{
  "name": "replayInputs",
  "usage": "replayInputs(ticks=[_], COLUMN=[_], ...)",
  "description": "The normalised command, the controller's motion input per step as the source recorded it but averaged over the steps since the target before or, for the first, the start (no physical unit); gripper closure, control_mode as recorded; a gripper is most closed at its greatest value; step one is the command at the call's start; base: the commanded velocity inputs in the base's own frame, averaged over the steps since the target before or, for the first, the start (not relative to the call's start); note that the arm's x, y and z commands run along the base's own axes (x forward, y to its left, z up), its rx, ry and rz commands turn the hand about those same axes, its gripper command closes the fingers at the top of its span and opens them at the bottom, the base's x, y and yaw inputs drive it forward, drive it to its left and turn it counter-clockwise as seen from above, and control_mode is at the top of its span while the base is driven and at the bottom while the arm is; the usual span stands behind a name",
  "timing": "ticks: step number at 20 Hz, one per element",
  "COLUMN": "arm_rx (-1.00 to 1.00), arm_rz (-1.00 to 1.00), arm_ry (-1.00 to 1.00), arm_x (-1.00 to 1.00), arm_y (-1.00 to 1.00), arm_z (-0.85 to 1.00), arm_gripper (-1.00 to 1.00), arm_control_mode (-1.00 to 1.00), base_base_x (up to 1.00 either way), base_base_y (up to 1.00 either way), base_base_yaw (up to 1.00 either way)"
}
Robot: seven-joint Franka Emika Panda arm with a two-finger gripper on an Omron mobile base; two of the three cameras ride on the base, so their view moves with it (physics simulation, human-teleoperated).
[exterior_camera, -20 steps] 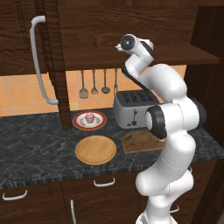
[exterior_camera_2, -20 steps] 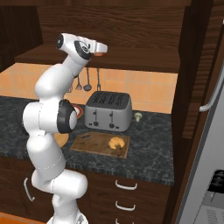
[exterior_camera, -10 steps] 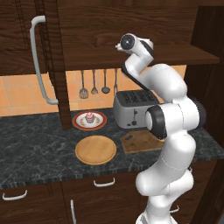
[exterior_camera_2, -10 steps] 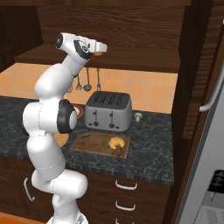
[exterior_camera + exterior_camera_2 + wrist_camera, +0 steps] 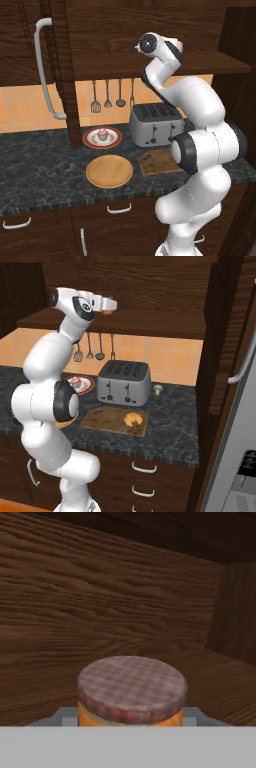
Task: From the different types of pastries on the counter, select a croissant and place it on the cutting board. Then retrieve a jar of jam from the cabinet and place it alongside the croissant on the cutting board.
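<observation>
The jar of jam (image 5: 131, 692), orange with a checked flat lid, sits close up at the bottom middle of the hand view, over the cabinet's wooden shelf (image 5: 165, 330). My gripper (image 5: 111, 306) reaches into the cabinet at shelf height, and grey finger parts press against both sides of the jar (image 5: 107, 311). The golden croissant (image 5: 132, 419) lies on the right part of the dark cutting board (image 5: 102, 420) in front of the toaster. The pink-frosted cupcake (image 5: 102, 134) stands on a red-rimmed plate on the black counter (image 5: 175, 426).
A silver toaster (image 5: 123, 382) stands behind the board. A round light-wood plate (image 5: 109, 171) lies left of the board (image 5: 155, 162). Utensils (image 5: 106, 97) hang on the orange wall. The tall door with a curved grey handle (image 5: 47, 70) is at left, and a steel fridge (image 5: 235, 431) at right.
The hand has drawn back very slightly at the shelf with the jar at its tip; the rest of the arm has shifted with it, and the counter items are as before.
</observation>
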Motion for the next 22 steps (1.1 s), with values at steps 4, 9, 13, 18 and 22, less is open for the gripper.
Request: replayInputs(ticks=[4,9,13,18,22], arm_rx=[-0.09,-0.01,0.0,-0.01,-0.02], arm_rz=[0.0,0.0,-0.07,-0.19,-0.16], arm_ry=[-0.78,-0.08,0.27,0.27,0.13], arm_x=[-0.91,-0.26,-0.82,-0.87,-0.66], arm_y=[-0.06,-0.01,-0.01,-0.18,-0.12], arm_z=[0.52,0.05,0.38,0.85,0.66], arm_gripper=[1.0,1.0,1.0,1.0,1.0], arm_control_mode=[-1.0,-1.0,-1.0,-1.0,-1.0], base_base_x=[0.0,0.0,0.0,0.0,0.0], base_base_y=[0.0,0.0,0.0,0.0,0.0], base_base_yaw=[0.0,0.0,0.0,0.0,0.0])
